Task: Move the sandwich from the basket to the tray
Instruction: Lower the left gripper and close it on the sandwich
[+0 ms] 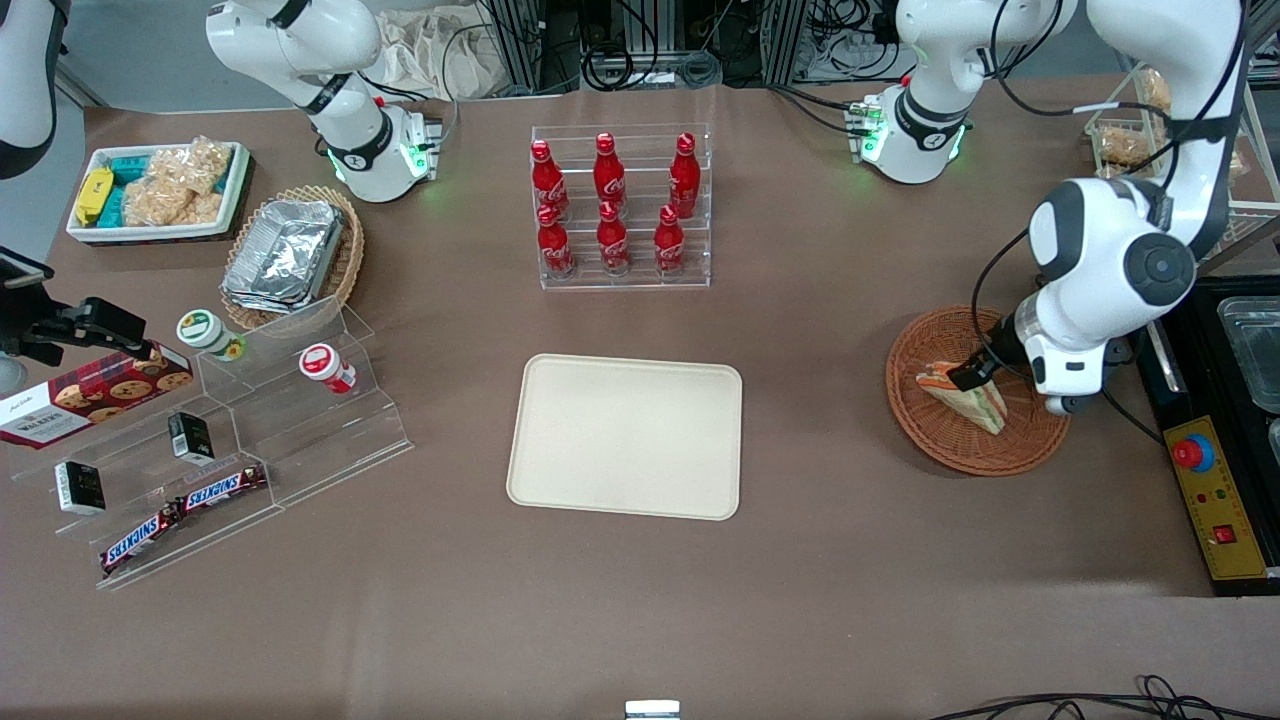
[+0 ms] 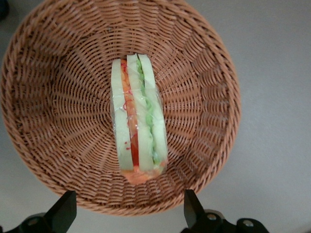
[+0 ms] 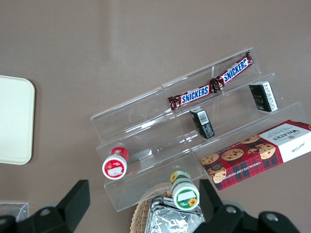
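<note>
A brown tabletop [image 1: 820, 560] is evenly lit; cables [image 1: 640, 50] and metal framing [image 1: 530, 40] are seen at 12 o'clock.

Sandwich [image 2: 138, 119] in basket [image 2: 53, 97], claw [image 2: 127, 209] above, tray [image 1: 626, 436] well apart.

The arm hid part of the basket [image 1: 975, 400] at the frame's right; the gripper's [image 2: 129, 211] body was in view.

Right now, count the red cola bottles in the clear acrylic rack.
6 red cola bottles: three on the rack's upper step, three on the lower step. None seem hidden. The gripper hangs over the sandwich, open.
</note>
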`<state>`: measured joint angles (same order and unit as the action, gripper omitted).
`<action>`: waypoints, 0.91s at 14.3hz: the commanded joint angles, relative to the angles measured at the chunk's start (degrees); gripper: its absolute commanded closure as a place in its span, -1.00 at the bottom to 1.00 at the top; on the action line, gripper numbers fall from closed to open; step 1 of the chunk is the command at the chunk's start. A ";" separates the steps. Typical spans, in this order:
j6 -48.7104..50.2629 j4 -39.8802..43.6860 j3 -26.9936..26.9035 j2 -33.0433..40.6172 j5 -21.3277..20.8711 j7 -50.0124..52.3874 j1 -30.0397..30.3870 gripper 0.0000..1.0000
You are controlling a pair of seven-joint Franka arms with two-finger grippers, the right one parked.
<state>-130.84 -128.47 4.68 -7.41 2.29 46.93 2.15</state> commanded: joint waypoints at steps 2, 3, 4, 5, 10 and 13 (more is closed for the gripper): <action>-5.11 0.33 0.07 -5.23 -4.38 7.37 0.05 -0.99; -6.17 0.42 0.07 -6.38 -5.53 8.52 0.05 -0.99; -6.70 0.42 0.07 -7.18 -6.15 9.05 0.05 -0.99; -7.05 0.50 0.07 -7.62 -6.24 9.05 0.05 -0.99; -9.25 0.68 -0.46 -9.29 -6.24 9.05 0.14 0.10; -9.34 0.77 -1.17 -9.30 -6.24 8.97 0.14 1.00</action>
<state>-139.75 -128.36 3.81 -16.18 -2.80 54.77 2.16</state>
